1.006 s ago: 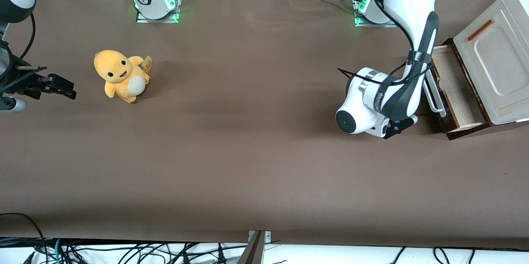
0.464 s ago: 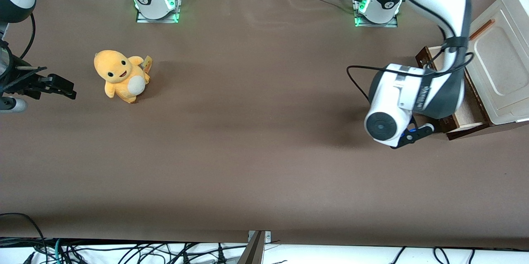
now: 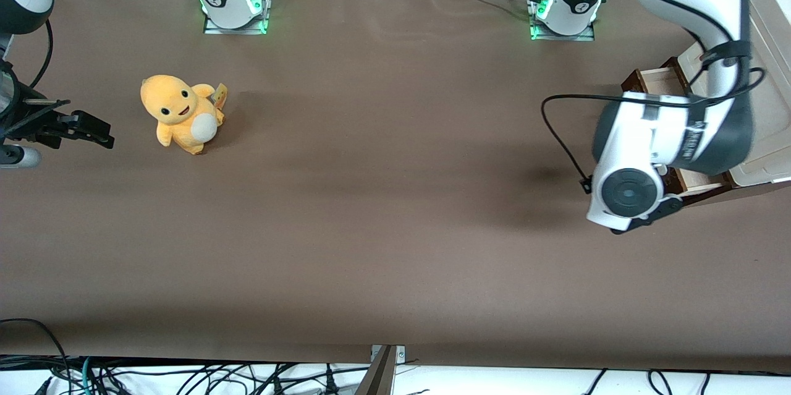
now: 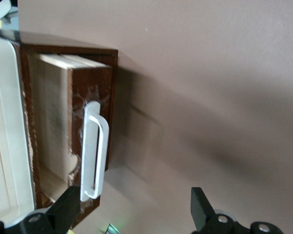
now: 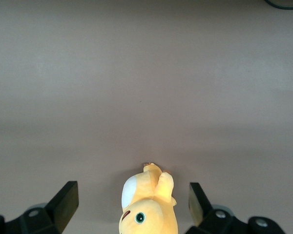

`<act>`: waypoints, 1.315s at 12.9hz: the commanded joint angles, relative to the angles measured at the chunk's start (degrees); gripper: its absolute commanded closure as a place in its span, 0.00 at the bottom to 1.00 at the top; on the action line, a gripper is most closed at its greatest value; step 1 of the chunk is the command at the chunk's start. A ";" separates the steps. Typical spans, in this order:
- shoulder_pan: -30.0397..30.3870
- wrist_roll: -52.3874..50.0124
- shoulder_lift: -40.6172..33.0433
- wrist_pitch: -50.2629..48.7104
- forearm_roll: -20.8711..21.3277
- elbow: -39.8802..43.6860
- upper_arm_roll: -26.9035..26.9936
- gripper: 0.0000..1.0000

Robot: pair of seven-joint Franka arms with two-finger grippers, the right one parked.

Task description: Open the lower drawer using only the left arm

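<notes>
Brown-fronted lower drawer (image 4: 90,146) stands pulled out, pale inside bare; hand (image 4: 134,214) spread wide above it.

From the front, the left arm (image 3: 680,129) covers most of the lower drawer (image 3: 656,81), handle included, and all but a sliver of the gripper (image 3: 646,217). In the wrist view only the fingertips (image 4: 68,207) poke in, spread wide.
</notes>
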 commanded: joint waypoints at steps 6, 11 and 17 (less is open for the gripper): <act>8.76 18.76 -1.66 -0.14 -12.79 7.60 -0.26 0.00; 13.25 28.63 -4.47 6.70 -19.04 6.47 -0.09 0.00; 13.70 40.93 -6.40 9.09 -20.21 3.91 0.00 0.00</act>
